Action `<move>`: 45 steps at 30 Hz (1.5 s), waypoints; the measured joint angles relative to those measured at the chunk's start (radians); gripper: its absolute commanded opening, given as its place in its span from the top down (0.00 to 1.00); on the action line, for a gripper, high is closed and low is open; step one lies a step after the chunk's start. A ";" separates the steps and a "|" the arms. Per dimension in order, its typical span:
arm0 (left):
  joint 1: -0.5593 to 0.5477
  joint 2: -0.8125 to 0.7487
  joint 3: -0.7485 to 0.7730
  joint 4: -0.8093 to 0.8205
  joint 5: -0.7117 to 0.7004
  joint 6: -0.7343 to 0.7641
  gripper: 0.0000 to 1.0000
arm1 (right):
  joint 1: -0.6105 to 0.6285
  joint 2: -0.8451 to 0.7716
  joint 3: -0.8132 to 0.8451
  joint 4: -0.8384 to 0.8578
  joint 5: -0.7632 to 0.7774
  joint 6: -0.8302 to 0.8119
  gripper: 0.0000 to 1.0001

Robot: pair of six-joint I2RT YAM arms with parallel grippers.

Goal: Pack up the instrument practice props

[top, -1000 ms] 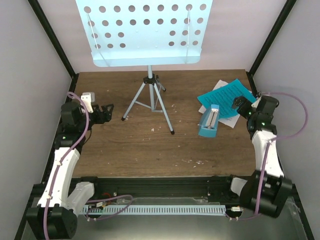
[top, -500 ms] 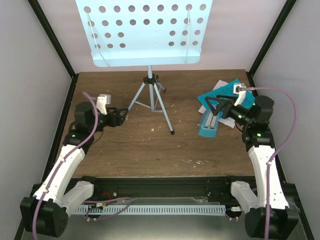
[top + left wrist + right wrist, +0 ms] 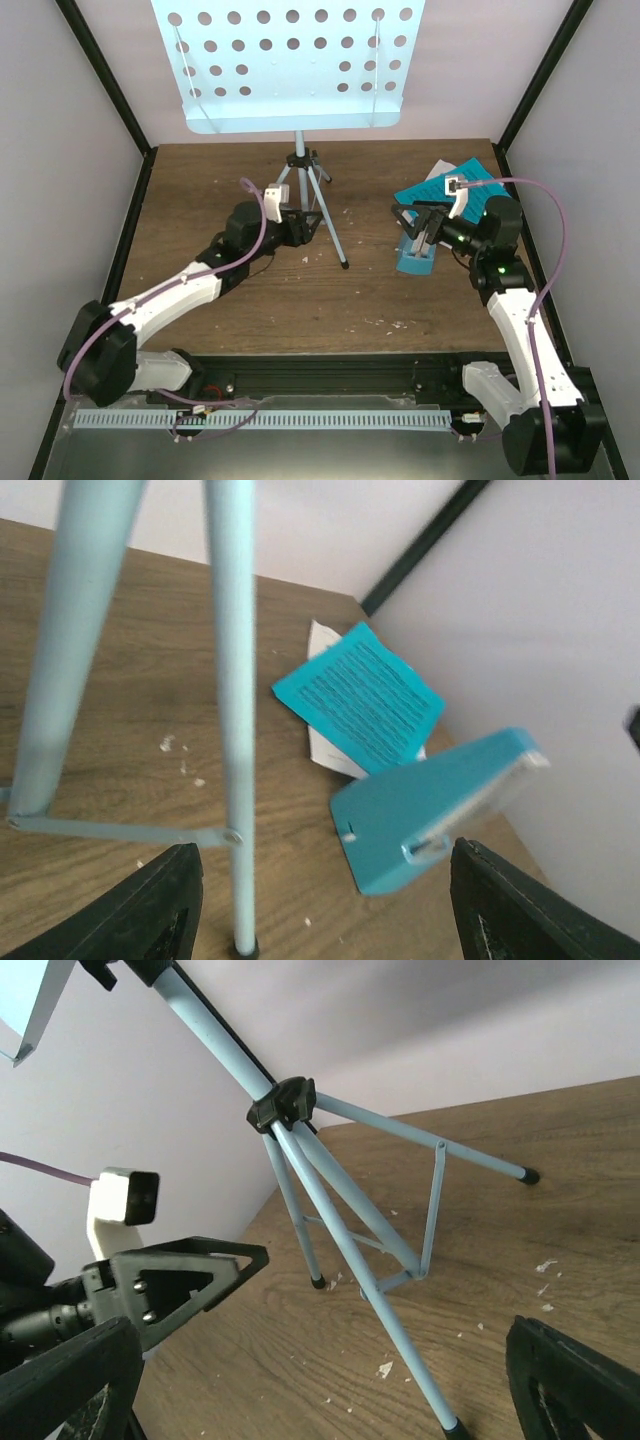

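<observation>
The pale blue perforated music stand (image 3: 290, 62) stands at the back centre on thin tripod legs (image 3: 322, 213). My left gripper (image 3: 306, 226) is open beside the tripod's legs. In the left wrist view one leg (image 3: 234, 730) stands just ahead, between my open fingers (image 3: 150, 912). The teal metronome (image 3: 417, 252) lies on the table at the right and also shows in the left wrist view (image 3: 430, 810). The cyan and white music sheets (image 3: 446, 186) lie behind it. My right gripper (image 3: 414, 222) is open and empty above the metronome, facing the tripod hub (image 3: 285, 1105).
White crumbs (image 3: 390, 323) are scattered on the brown wooden table (image 3: 250, 300). Pale walls with black corner posts (image 3: 535, 75) close in both sides and the back. The stand's wide desk overhangs the back of the table.
My left arm has reached right from the left wall to the tripod legs. My right arm has swung left from the right wall to above the metronome. My right gripper stays open; the left has begun to close.
</observation>
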 measured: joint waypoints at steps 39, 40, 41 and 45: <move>-0.037 0.385 0.187 0.190 -0.215 -0.004 1.00 | 0.001 -0.011 -0.035 0.027 0.074 0.016 0.00; -0.037 0.383 0.183 0.192 -0.212 0.000 1.00 | 0.001 -0.015 -0.035 0.027 0.075 0.016 0.00; -0.038 0.378 0.179 0.192 -0.209 0.001 1.00 | 0.001 -0.017 -0.035 0.028 0.078 0.016 0.00; -0.037 0.332 0.135 0.183 -0.179 0.016 1.00 | 0.001 -0.024 -0.035 0.027 0.082 0.016 0.00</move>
